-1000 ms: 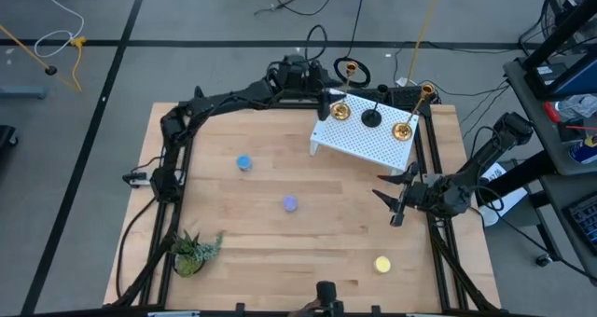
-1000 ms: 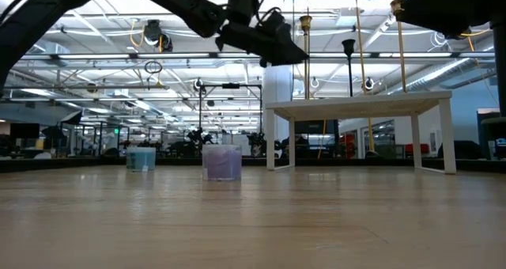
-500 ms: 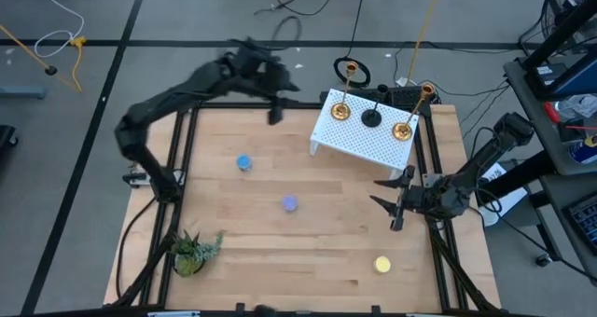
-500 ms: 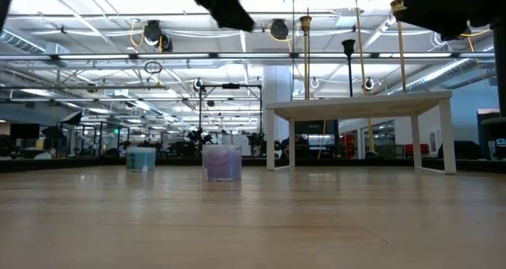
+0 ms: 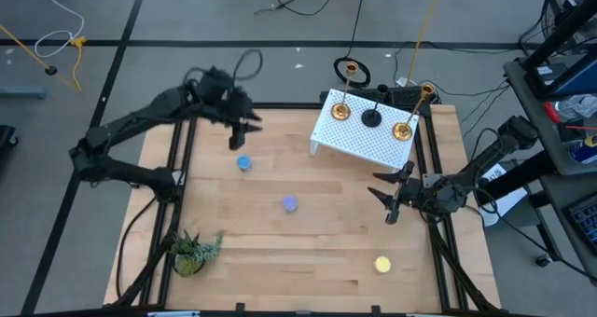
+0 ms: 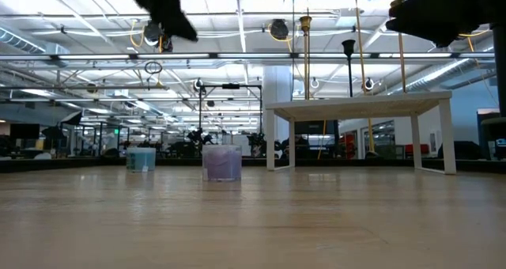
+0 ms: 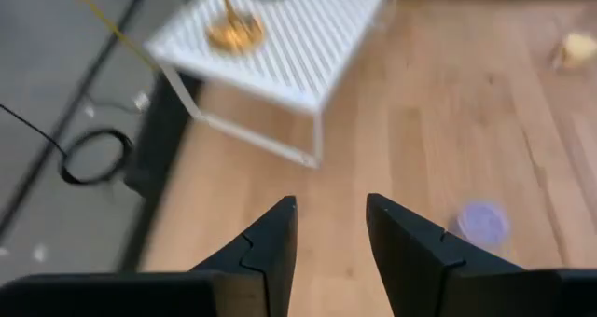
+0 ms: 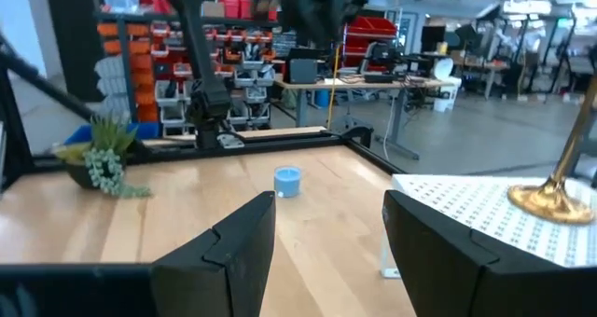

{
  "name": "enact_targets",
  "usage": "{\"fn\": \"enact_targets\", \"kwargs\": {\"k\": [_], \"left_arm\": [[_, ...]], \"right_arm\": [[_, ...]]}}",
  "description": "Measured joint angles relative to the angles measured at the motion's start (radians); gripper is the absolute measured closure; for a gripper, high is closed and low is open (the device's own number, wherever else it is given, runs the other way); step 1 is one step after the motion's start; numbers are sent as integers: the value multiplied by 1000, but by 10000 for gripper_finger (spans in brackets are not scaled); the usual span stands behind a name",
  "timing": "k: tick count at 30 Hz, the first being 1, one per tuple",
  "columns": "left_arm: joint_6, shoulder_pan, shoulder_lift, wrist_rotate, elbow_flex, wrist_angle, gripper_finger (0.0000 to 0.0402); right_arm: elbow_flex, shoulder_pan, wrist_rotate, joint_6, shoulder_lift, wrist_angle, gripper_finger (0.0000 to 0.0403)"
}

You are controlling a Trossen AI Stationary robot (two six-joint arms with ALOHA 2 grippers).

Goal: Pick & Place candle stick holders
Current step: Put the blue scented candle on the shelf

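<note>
Two brass holders [image 5: 340,112] [image 5: 403,129] and a black one [image 5: 371,118] stand by their round bases on the white perforated stand [image 5: 359,140] at the far right. A blue holder [image 5: 243,163], a lilac one [image 5: 290,203] and a yellow one [image 5: 381,264] rest on the wooden table. My left gripper [image 5: 240,135] is open and empty, raised just on the far side of the blue holder. Its wrist view [image 7: 331,214] shows the lilac holder [image 7: 483,222]. My right gripper [image 5: 381,200] is open and empty near the right edge, pointing left. Its wrist view [image 8: 328,226] shows the blue holder [image 8: 287,181].
A small green plant [image 5: 193,250] stands at the near left corner. The stand's legs [image 6: 277,138] rest on the table at the far right. Bare wood lies between the three low holders. Black frame rails [image 5: 182,168] run along the table's left and right sides.
My left arm has swung away from the white stand toward the table's left edge and then a little toward the near edge. Its gripper is now by the blue holder. The holders have not moved.
</note>
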Motion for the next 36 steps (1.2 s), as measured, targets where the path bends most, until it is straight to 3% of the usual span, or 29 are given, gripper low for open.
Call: {"fn": "enact_targets", "kwargs": {"k": [5, 11, 14, 20, 27, 36], "left_arm": [[-101, -2, -62, -17, -275, 111, 266], [-215, -2, -74, -83, -455, 153, 266], [-278, -11, -64, -95, -475, 151, 266], [-403, -51, -53, -266, -476, 100, 266], [-458, -152, 10, -270, -476, 84, 266], [-542, -251, 115, -391, -476, 110, 266]], "right_arm": [[0, -6, -1, 86, 3, -1, 206], [0, -6, -1, 93, 2, -1, 206], [0, -6, -1, 91, 2, -1, 207], [0, -6, -1, 90, 3, -1, 206], [0, -6, -1, 65, 3, -1, 206], [0, -6, -1, 19, 3, -1, 206]]}}
